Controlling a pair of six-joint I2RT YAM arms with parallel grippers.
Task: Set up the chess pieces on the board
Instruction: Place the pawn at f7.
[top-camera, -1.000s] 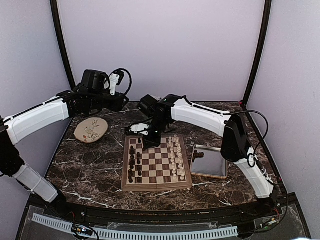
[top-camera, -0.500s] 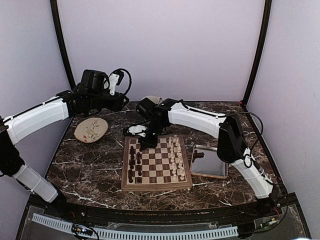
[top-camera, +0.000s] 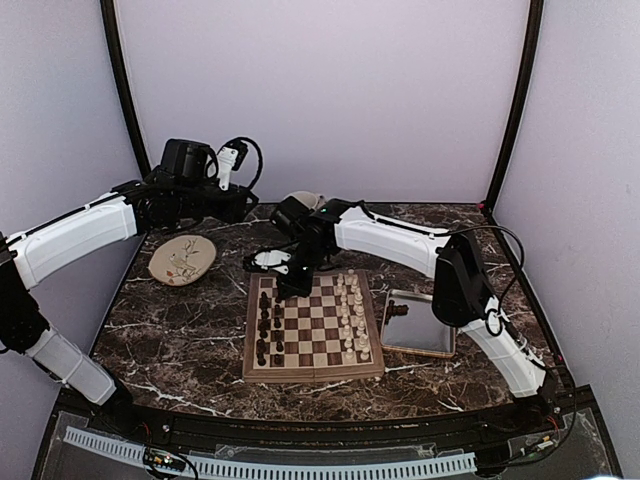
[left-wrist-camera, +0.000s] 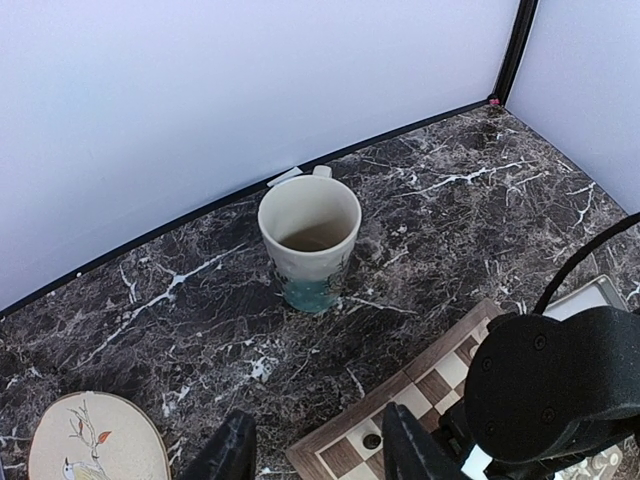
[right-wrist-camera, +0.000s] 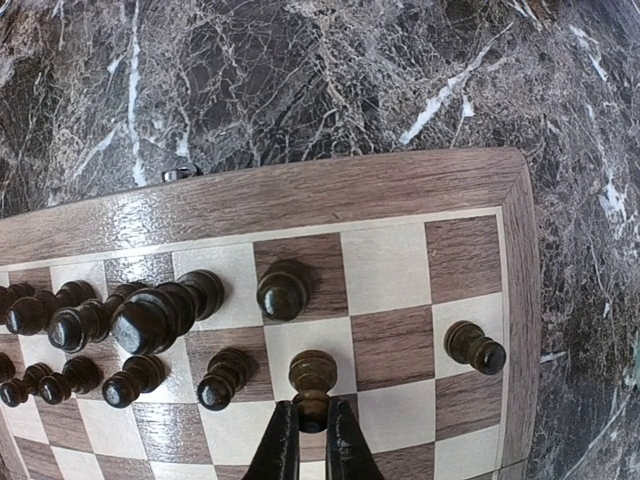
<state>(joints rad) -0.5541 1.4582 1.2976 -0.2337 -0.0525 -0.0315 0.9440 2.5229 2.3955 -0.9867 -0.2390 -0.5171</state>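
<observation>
Dark brown chess pieces (right-wrist-camera: 283, 290); board (right-wrist-camera: 300, 195) light-dark checkered; black white-veined marble table (right-wrist-camera: 300, 80).

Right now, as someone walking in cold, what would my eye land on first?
Mid-table lies the chessboard, dark pieces lined on its left, cream ones on its right. The right claw pinches one dark pawn near the board's far edge. A cream mug stands alone farther back.
</observation>
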